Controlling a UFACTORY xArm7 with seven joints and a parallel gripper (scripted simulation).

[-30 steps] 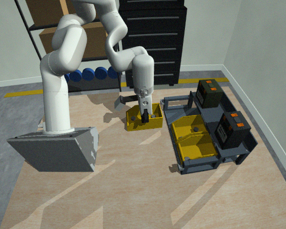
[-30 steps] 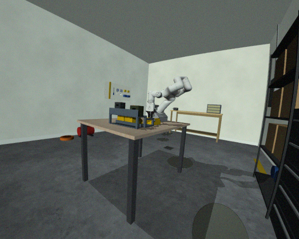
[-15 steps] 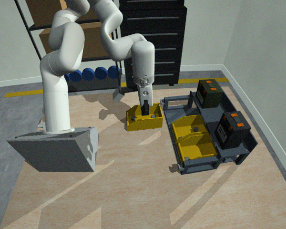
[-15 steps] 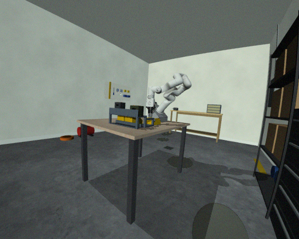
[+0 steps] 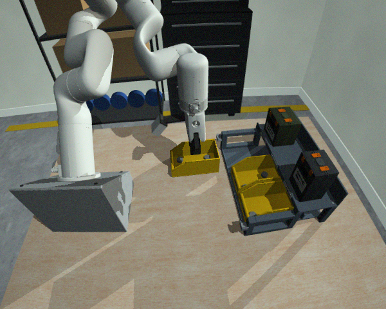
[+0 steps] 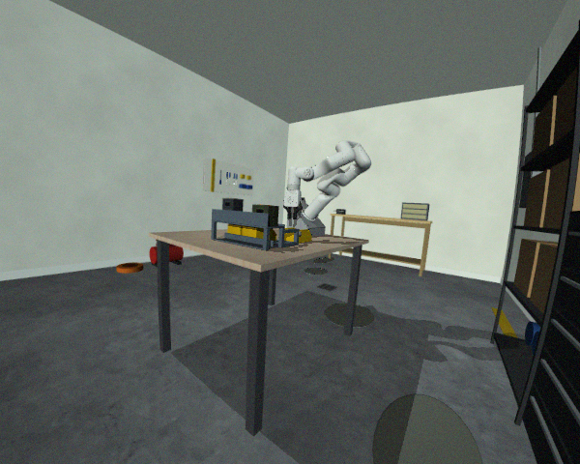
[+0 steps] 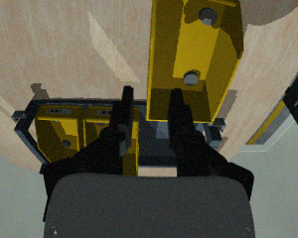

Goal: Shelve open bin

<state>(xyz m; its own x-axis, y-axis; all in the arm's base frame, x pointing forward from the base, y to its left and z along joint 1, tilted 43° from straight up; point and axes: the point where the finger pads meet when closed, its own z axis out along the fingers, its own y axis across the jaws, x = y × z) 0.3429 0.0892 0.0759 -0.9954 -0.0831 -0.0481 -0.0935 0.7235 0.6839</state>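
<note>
Fig.: My pincer (image 5: 195,150) (image 6: 291,222) (image 7: 151,100), partly spread w/ nothing btwn its fingers; task bin (image 5: 195,167) (image 6: 299,235) (image 7: 161,64) on the counter (image 5: 173,266) (image 6: 195,242) (image 7: 40,45).
Detail: I hang pointing down, tips above the counter near the yellow bin, which stands upright beside the grey shelf (image 5: 269,219) (image 6: 240,217) (image 7: 25,134), open front twd my arm's base (image 5: 70,209). Two grey parts (image 5: 206,156) (image 7: 191,77) are visible in it. Two other bins (image 5: 253,167) (image 6: 243,231) (image 7: 60,129) stand side by side on the shelf, open fronts twd the base side; the free place is at the row's end nearest the task bin. Two dark cases (image 5: 283,127) (image 6: 265,214) sit on the upper board, well apart.
</note>
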